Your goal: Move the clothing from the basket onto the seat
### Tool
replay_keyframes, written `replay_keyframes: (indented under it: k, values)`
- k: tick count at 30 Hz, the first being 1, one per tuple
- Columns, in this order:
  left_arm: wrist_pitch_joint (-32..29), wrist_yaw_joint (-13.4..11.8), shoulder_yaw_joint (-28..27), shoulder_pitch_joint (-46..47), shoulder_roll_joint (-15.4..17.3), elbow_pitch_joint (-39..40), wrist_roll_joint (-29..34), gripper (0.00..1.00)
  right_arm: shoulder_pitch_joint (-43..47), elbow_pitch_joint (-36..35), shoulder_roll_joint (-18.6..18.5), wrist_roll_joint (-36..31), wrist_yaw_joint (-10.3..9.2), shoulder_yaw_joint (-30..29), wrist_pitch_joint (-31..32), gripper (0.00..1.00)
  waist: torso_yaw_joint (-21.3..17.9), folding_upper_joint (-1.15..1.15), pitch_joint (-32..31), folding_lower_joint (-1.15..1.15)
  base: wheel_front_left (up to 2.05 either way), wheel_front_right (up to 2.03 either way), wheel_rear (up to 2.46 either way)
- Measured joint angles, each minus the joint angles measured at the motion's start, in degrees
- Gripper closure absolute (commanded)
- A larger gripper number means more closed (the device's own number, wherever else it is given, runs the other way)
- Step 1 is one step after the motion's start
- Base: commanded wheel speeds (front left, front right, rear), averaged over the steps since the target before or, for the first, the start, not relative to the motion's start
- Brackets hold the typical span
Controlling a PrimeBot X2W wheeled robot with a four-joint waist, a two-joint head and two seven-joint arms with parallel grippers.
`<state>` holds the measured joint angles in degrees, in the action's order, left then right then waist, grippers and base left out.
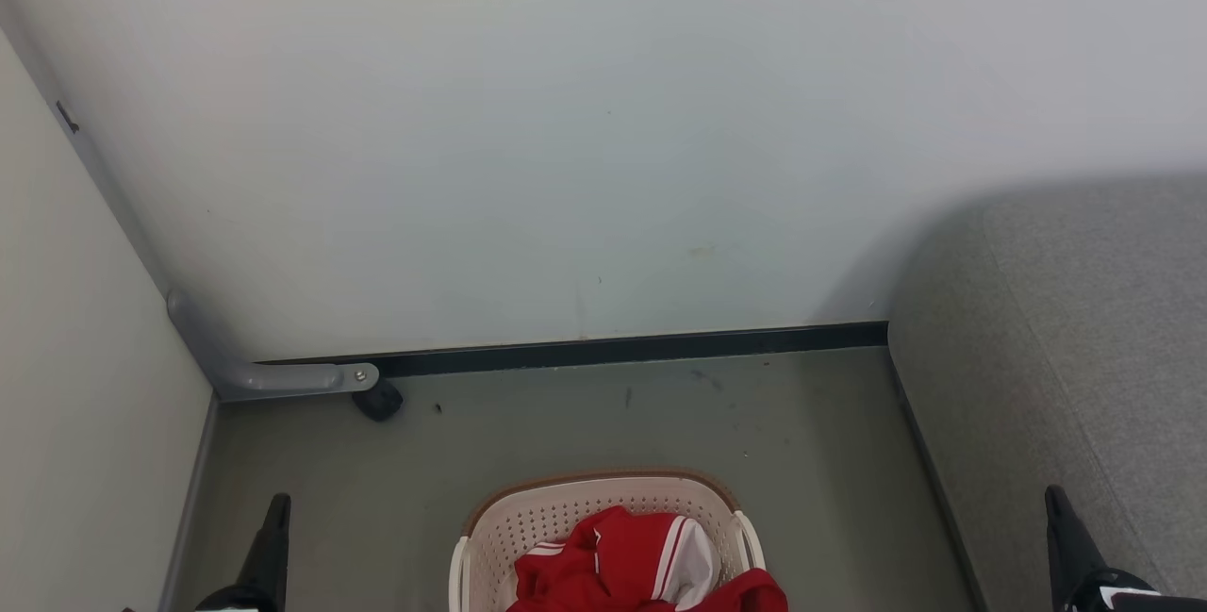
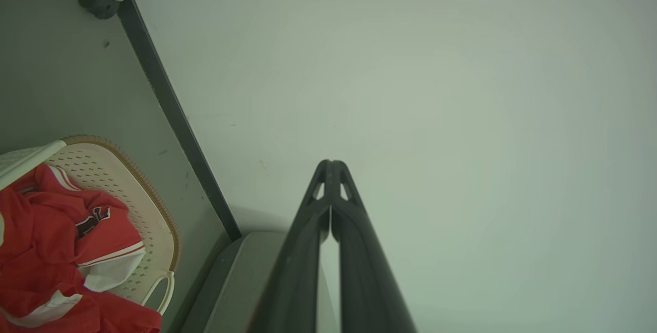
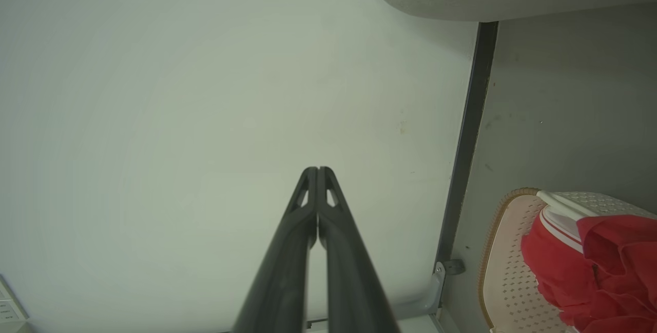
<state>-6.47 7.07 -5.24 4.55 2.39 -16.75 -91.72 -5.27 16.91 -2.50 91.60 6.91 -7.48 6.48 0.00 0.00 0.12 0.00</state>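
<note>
Clothing (image 1: 641,565) of soft red fabric with white trim lay crumpled at 6 o'clock inside the cream perforated plastic basket (image 1: 566,510), probably set near the grey woven sofa seat (image 1: 1084,339) at 3 o'clock for a short carry. The heap showed no clear long axis. The left gripper (image 2: 332,164) and right gripper (image 3: 318,171) had jaws pressed together, empty.

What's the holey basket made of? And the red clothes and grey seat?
The basket looks like smooth cream plastic punched with small holes; its brown rim looks woven, perhaps moulded. The clothing seems soft fabric, since it crumples into folds. The seat looks covered in grey woven cloth with a speckled grain.
</note>
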Motion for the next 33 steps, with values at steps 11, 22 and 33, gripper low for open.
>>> replay_keyframes:
  k: [11,22,33]
  values:
    - [0.0,0.0,0.0,0.0,0.0,0.0,0.0,1.0,0.0,0.0,0.0,0.0,0.0,0.0,0.0,1.0,0.0,0.0,0.0,0.0,0.0,0.0,0.0]
    - [0.0,0.0,0.0,0.0,0.0,0.0,0.0,1.0,0.0,0.0,0.0,0.0,0.0,0.0,0.0,1.0,0.0,0.0,0.0,-0.01,0.0,0.0,0.0]
    - [0.0,0.0,0.0,0.0,0.0,0.0,0.0,1.0,0.0,0.0,0.0,0.0,0.0,0.0,0.0,1.0,0.0,0.0,0.0,-0.01,0.0,0.0,0.0]
